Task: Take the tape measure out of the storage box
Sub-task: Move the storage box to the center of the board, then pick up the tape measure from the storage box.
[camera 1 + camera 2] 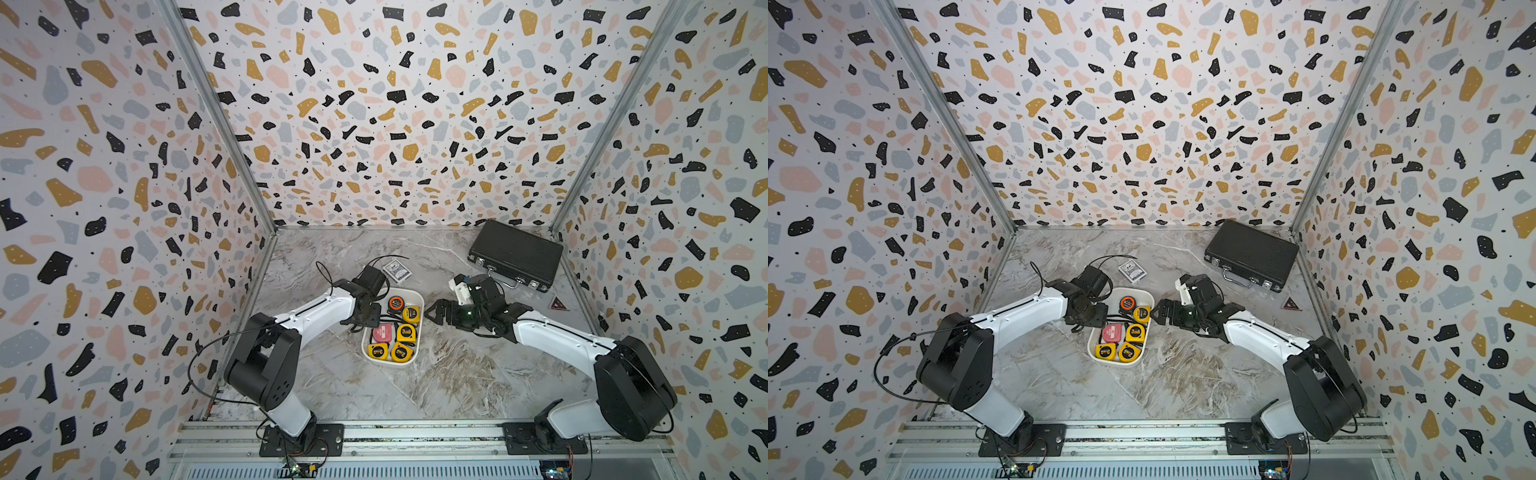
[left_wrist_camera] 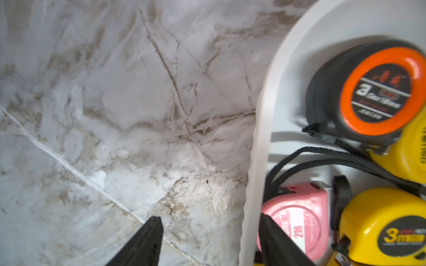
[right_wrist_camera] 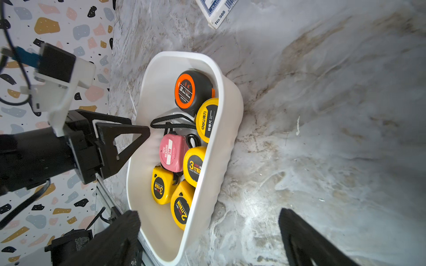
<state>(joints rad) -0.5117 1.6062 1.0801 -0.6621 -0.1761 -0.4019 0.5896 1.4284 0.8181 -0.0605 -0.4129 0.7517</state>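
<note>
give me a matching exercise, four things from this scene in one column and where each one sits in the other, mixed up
Things
1. pink tape measure
2. orange-and-black tape measure
3. black briefcase
4. card box

Places
A. on the table, far right corner
B. in the storage box, farthest from the robot
C. on the table, just beyond the storage box
D. middle of the storage box, by its left wall

Pairs: 1-D, 2-B, 3-A, 4-C

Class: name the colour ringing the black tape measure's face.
Orange; see the black tape measure in the right wrist view.
</note>
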